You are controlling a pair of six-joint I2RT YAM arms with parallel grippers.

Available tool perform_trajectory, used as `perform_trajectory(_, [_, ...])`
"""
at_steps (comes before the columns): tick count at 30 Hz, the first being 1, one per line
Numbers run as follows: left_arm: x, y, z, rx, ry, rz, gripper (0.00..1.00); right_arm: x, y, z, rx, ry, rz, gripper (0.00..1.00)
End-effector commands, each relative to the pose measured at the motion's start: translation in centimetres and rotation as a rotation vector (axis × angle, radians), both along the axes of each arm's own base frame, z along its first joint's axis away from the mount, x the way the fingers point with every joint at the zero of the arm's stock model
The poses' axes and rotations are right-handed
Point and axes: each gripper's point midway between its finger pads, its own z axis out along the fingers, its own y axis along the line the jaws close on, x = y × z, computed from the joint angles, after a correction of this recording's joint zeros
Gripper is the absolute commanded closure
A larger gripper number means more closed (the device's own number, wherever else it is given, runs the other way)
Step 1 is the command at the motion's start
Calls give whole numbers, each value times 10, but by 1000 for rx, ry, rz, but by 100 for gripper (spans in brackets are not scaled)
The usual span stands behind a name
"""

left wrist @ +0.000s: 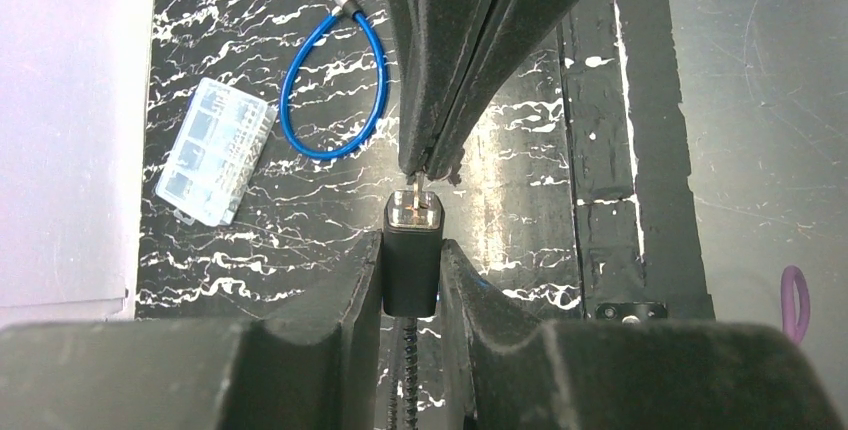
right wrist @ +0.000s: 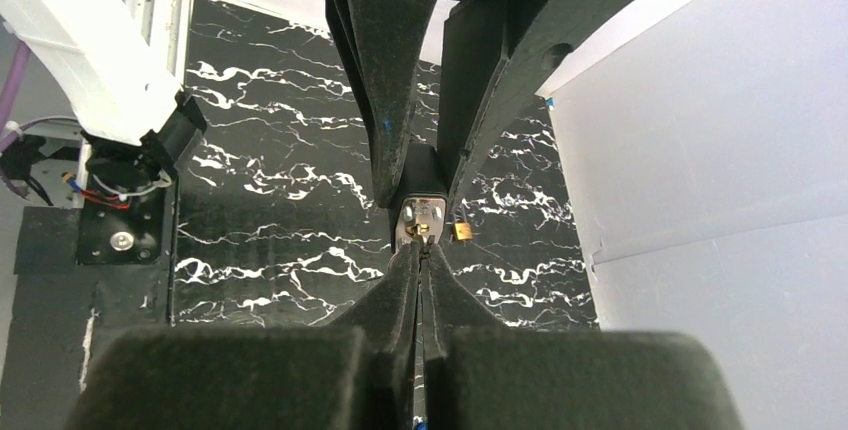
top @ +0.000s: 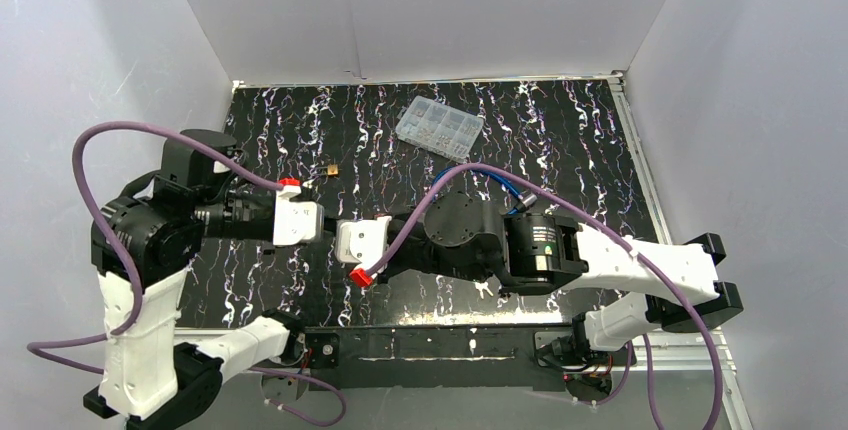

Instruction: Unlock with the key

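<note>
Lock in my left fingers (left wrist: 365, 270), key in my right fingers (left wrist: 432, 150), the two meeting tip to face over the counter (top: 600, 170).

My left wrist camera shows my left fingers clamped on the sides of the black lock (left wrist: 411, 270), its metal face turned toward my right fingers, which are pressed shut on the key (left wrist: 418, 182) – only a thin sliver of metal at the lock's face. That view alone shows the whole blue cable loop (left wrist: 330, 90) lying beside the clear compartment box (left wrist: 212, 150). My right wrist camera looks straight at the keyhole and at a small brass piece (right wrist: 462, 232) on the counter beyond. From above, both lock and key hide under my wrists. Marks on the lock's face are too blurred to read.
</note>
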Motion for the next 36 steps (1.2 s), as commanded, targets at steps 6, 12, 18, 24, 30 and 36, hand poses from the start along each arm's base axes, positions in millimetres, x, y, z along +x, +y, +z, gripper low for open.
perform_trajectory(6, [-21, -9, -8, 3, 269, -61, 100, -60, 6, -19, -68, 37, 232, 99])
perform_trajectory(12, [-13, -8, -16, 33, 274, -41, 100, -65, -5, -21, -88, 79, 239, 99])
perform_trajectory(18, [-8, -4, -20, 55, 285, 19, 100, -62, -18, 1, -24, 166, 210, 64])
perform_trajectory(24, [-10, 2, -25, 59, 251, 42, 100, -51, -37, 27, 58, 296, 219, 61])
perform_trajectory(30, [-12, 6, -26, 66, 236, 55, 100, -28, -44, 32, 113, 433, 222, 61])
perform_trajectory(36, [-12, 6, -29, 71, 236, 56, 100, -24, -26, 24, 67, 448, 212, 62])
